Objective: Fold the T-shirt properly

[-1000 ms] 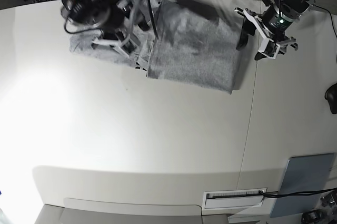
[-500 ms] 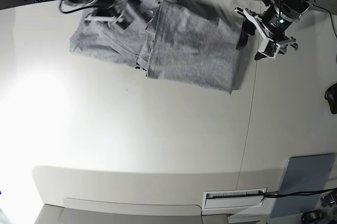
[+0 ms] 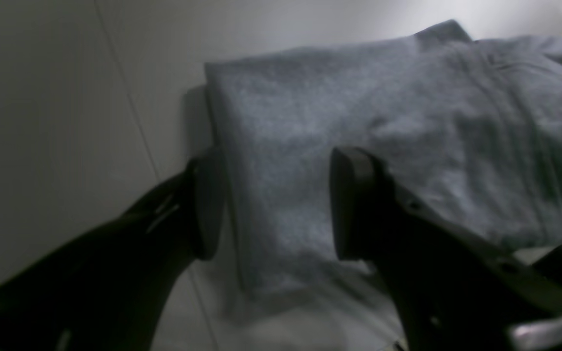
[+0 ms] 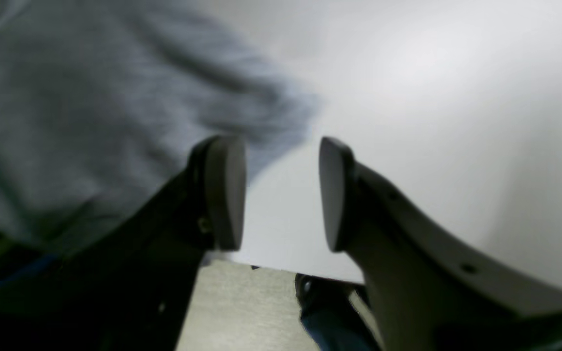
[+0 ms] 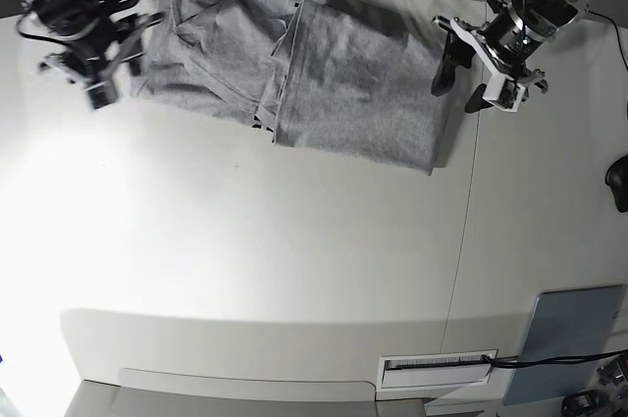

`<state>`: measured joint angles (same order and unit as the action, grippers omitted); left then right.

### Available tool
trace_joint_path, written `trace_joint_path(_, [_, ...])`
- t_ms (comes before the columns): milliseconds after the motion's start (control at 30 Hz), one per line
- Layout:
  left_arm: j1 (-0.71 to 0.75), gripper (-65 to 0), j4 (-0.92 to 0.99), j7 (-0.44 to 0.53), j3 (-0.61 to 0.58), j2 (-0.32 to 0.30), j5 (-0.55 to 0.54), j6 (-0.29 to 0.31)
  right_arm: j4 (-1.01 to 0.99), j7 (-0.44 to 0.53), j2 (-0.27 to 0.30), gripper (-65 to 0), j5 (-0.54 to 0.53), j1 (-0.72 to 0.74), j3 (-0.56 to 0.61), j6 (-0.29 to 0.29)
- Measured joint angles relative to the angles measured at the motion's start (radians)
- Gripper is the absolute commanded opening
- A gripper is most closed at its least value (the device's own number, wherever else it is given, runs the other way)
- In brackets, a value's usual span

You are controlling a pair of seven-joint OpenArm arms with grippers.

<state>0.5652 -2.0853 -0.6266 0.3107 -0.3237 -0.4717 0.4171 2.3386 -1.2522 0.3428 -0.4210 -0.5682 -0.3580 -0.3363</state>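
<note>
The T-shirt (image 5: 294, 74) is lying part-folded at the far end of the white table (image 5: 245, 260) — 1 side panel is sitting flat and doubled toward the left arm, w/ a thick straight fold edge, while the other half toward the right arm is spreading out looser and wrinkled. Judging by that, the job is sitting mid-fold: 1 lengthwise fold looks done, the loose half is waiting to be brought over or squared up. The next move is probably calling for each arm to pinch an edge low against the tabletop, catching all layers w/o dragging the finished fold out of line. The left gripper (image 3: 271, 204) is hanging just beside the doubled edge, jaws standing about half open; the wrist view is showing that edge running up between the 2 pads, 1 pad out over bare table and the other over cloth, but nothing is being clamped — whether a pad is brushing the fabric I can't tell. The right gripper (image 4: 281, 192) is hovering at the opposite side, near the table's far corner, jaws parted a moderate way and carrying nothing; the wrist view is blurry, w/ grey cloth off to 1 side of the pads and bare table plus floor showing between them. In the base view it is sitting just off the shirt's outer edge, not touching.
</note>
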Motion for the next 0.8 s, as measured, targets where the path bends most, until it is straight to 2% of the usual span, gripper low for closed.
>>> trace_joint_path(33, [-0.017, -33.0, 0.037, 0.0, -0.001, 0.0, -0.011, -0.02, 0.0, 0.0, 0.0, -39.9, 0.002, 0.0, -0.022, 0.006])
trace_joint_path(100, [-0.054, -33.0, 0.11, -0.008, 0.003, -0.001, -0.038, -0.013, 0.0, 0.001, 0.0, -39.9, 0.0, 0.0, -0.049, 0.007])
trace_joint_path(167, [-0.091, -33.0, 0.171, -0.016, 0.003, 0.0, -0.087, 0.045, 0.0, 0.001, -0.003, -39.9, 0.0, 0.0, -0.056, 0.007])
trace_joint_path(267, [-0.149, -33.0, 0.22, -0.082, -0.001, 0.002, -0.17, 0.068, 0.0, 0.0, -0.014, -39.9, 0.0, 0.0, -0.056, 0.007])
trace_joint_path(333, [-0.177, -33.0, 0.227, -0.126, -0.001, 0.002, -0.185, 0.074, 0.0, 0.0, -0.013, -39.9, 0.0, 0.0, -0.056, 0.008])
trace_joint_path(500, [-0.203, -33.0, 0.227, -0.133, -0.001, 0.002, -0.192, 0.074, 0.001, 0.012, -0.013, -39.9, -0.008, -0.037, -0.056, 0.105])
trace_joint_path(700, [-0.203, -33.0, 0.227, -0.133, -0.001, 0.002, -0.192, 0.074, -0.134, 0.017, -0.016, -39.9, -0.132, -0.12, -0.055, 0.113])
trace_joint_path(800, [-0.201, -33.0, 0.227, -0.134, -0.001, 0.002, -0.191, 0.077, -0.205, 0.039, -0.055, -39.9, -0.132, -0.113, -0.056, 0.111])
